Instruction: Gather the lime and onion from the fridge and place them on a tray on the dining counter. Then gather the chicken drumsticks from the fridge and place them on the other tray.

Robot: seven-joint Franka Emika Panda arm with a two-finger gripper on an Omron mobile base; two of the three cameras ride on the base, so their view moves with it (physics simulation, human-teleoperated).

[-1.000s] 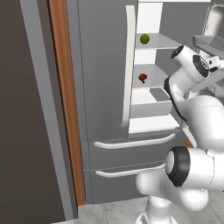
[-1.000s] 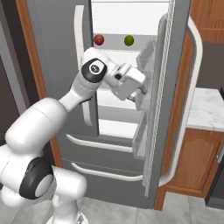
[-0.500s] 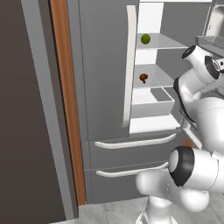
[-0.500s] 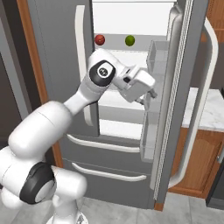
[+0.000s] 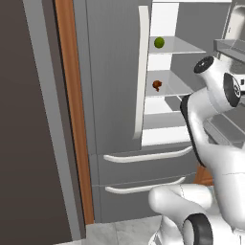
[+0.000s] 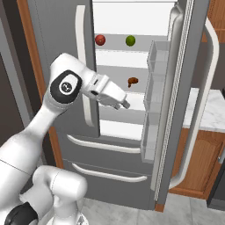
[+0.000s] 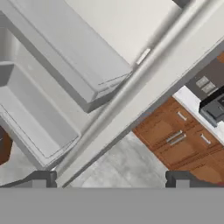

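Fridge (image 6: 57,35): tall, dark grey, French doors, long curved white handles. Left door shut. Right door (image 6: 184,88) swung wide, its inner face carrying stacked clear bins (image 6: 154,94). Interior white. Two lower drawers (image 6: 110,162) closed, each with a pale bar handle.

Upper shelf: onion (image 6: 100,40), small dark-red ball, sits to the left; lime (image 6: 130,41), small bright-green ball, sits to its right, the two apart. Lime (image 5: 159,42) also seen from the left base view at the shelf's front edge.

Next shelf down: chicken drumstick (image 6: 132,81), small brown piece, resting near the shelf's right part. Same piece (image 5: 157,85) seen from the left base view. How many pieces are there cannot be told at this size.

Room: brown wooden trim (image 5: 72,110) runs down beside the fridge's left side, dark panel further left. Pale grey tiled floor (image 6: 132,213). To the right of the open door, a marble tabletop (image 6: 213,112) on a warm brown wooden base (image 6: 197,167). Hand view shows brown drawer fronts (image 7: 179,140) with pale pulls, plus the door's bins up close.

Hand (image 6: 123,103): held in front of the open compartment, below the drumstick's shelf and left of the door bins. Fingers spread wide apart, the two tips (image 7: 41,177) far from each other at the bottom of the hand view. Nothing between them; touching nothing.
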